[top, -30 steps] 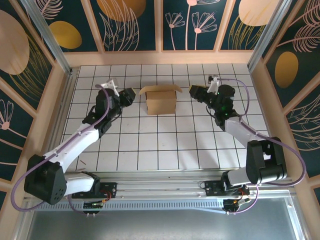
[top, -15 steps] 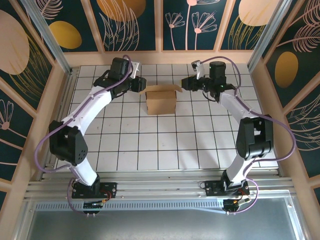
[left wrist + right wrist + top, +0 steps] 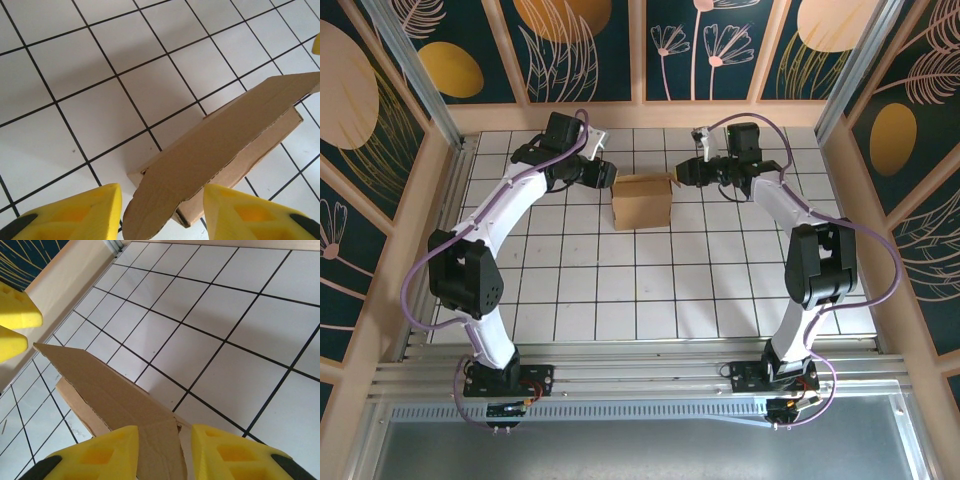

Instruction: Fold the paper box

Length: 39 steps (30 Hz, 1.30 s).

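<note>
Paper box [image 3: 642, 203]: brown cardboard, sits on the far middle of the table, directly between the two claws.
Box shape: squarish body resting flat on the tiles; one long flap is raised along its far edge, and each end of it reaches toward a claw.
Table [image 3: 620, 290]: white tiles with black grid lines.
Left claw [image 3: 605, 175]: at the box's left far corner, arm stretched well out from its base.
Left claw, wrist view [image 3: 162, 212]: yellow fingers [image 3: 70, 215] stand apart. The rounded end of the flap [image 3: 150, 205] lies between them, with bare tile showing on both sides; nothing is gripped.
Right claw [image 3: 682, 172]: at the box's right far corner, facing the left one.
Right claw, wrist view [image 3: 164, 450]: fingers [image 3: 95, 452] are parted but closer together. The flap end lies between them, hard against the left finger, with a thin gap at the right one; not clamped.
Surroundings: dark panels painted with leaves and flowers.
</note>
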### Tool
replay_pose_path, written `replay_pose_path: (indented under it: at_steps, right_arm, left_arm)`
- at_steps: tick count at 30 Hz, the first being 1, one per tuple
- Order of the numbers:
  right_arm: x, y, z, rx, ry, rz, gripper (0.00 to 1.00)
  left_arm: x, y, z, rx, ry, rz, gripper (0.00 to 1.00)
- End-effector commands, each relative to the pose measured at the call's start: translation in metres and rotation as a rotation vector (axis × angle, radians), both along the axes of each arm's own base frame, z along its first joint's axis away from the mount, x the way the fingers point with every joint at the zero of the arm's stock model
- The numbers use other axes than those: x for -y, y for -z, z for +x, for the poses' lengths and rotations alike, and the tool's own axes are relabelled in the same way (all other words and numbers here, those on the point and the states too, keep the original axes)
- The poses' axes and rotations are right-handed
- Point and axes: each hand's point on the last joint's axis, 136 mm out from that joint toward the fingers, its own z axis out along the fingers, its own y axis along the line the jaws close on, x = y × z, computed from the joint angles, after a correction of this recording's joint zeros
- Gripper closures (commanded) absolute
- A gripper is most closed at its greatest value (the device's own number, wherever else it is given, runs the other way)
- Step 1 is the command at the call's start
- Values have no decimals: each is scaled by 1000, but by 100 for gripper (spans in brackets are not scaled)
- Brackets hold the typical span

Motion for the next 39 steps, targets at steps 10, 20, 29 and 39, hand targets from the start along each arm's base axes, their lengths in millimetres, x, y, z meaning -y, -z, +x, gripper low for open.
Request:
replay_pose_path:
  at_steps: [10,20,29,39]
  right_arm:
    - [5,-43,-19,108,11,-2,56]
    - [7,-29,-22,127,-20,-26,40]
    - [-4,-16,-13,74,-58,-25,60]
    - [-9,-2,-15,47,-59,-56,79]
  left_arm:
    - [-11,-5,-19,-3,9,-2,52]
    - [-16,2,-34,-1,36,20,41]
    - [-9,13,-20,-29,43,19,50]
    - [-6,18,-18,-51,49,11,67]
